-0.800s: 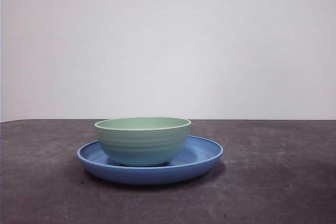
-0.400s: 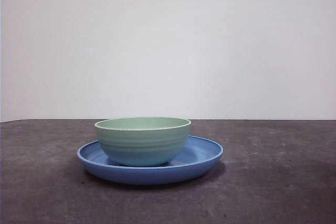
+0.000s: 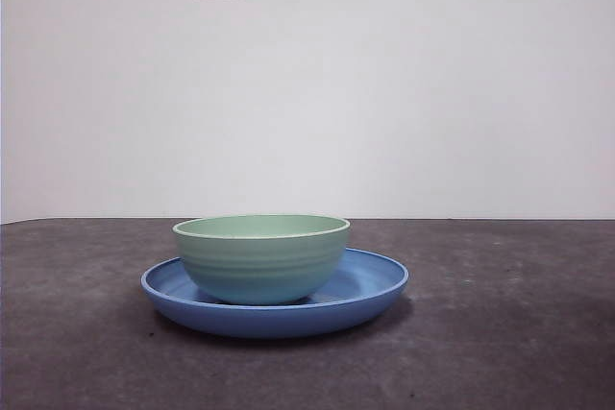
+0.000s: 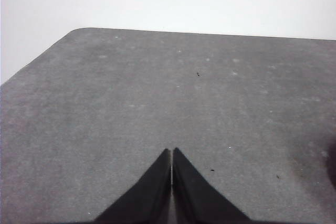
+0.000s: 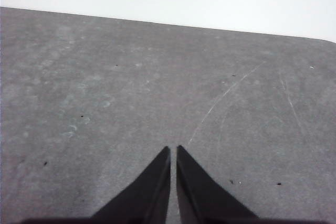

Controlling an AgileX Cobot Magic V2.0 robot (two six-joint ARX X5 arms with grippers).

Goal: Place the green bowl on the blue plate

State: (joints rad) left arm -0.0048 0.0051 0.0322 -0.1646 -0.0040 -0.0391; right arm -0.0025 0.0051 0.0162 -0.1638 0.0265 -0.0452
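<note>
You will find no change across the front views. Your pale mint-green ridged bowl (image 3: 261, 256) shows no shift at all.

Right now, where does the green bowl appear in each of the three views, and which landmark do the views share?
Front view: the green bowl sits left of centre, standing upright inside the blue plate.
Left wrist view: not in it; only the closed left tool over bare table.
Right wrist view: not in it; only the closed right tool over bare table.
Shared landmark: the dark grey table meeting the white wall.
</note>
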